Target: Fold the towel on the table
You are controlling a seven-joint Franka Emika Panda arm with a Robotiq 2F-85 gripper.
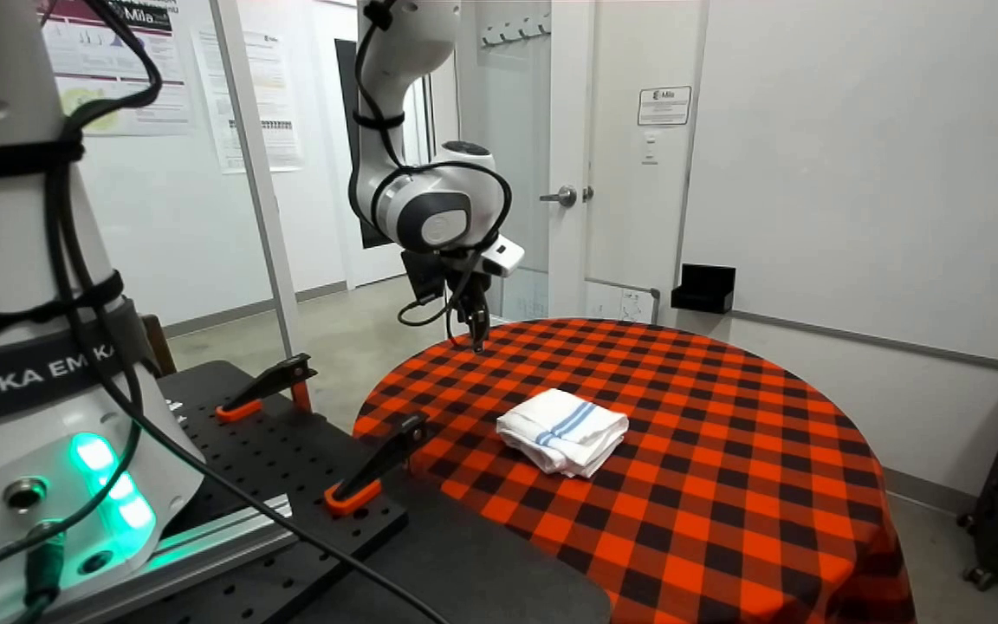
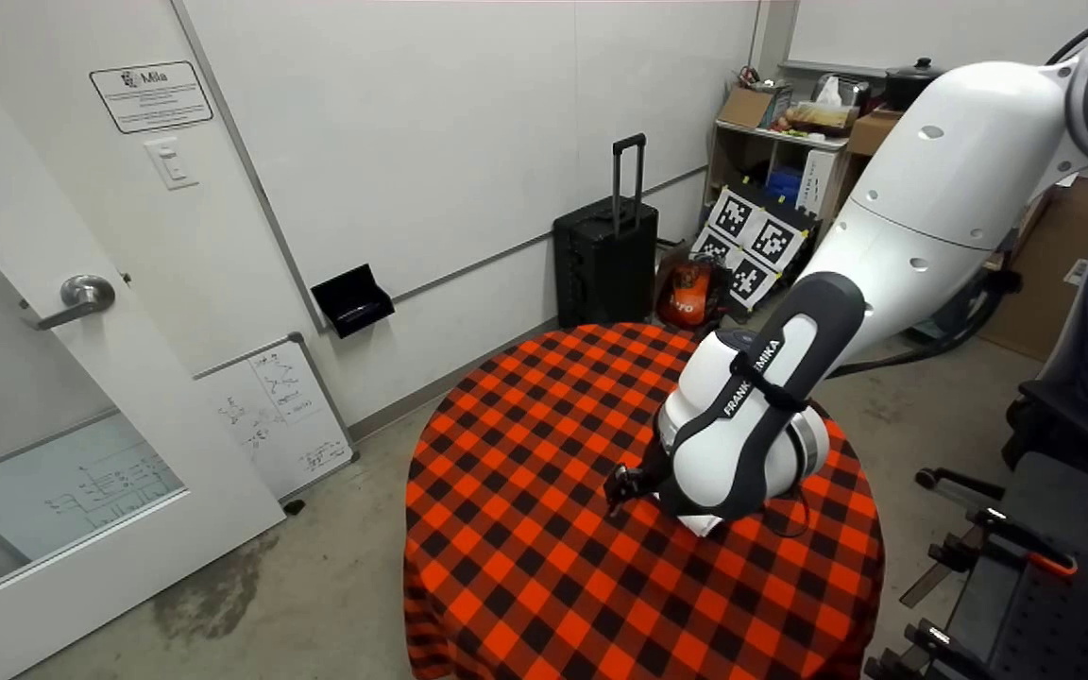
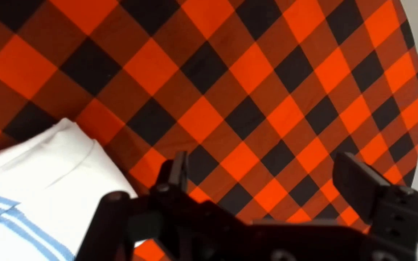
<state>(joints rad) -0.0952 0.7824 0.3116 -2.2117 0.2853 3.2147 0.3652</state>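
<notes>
The white towel (image 1: pixel 564 431) with blue stripes lies as a compact, layered, folded bundle on the round table (image 1: pixel 742 433), which has a red-and-black checked cloth. In an exterior view the arm hides most of the towel (image 2: pixel 701 523); only a white corner shows. In the wrist view the towel (image 3: pixel 56 170) is at the lower left, partly behind the gripper's finger and cut off by the frame edge. My gripper (image 3: pixel 261 159) is open with nothing between its fingers. It hangs above the table, beside the towel and apart from it; it also shows in both exterior views (image 1: pixel 477 345) (image 2: pixel 616 501).
A dark mounting plate (image 1: pixel 499 555) with orange-and-black clamps (image 1: pixel 378 468) adjoins the table by the robot base. A black box holder (image 1: pixel 703 289) is on the wall behind the table. A black suitcase (image 2: pixel 605 264) and a shelf (image 2: pixel 780 142) stand beyond the table.
</notes>
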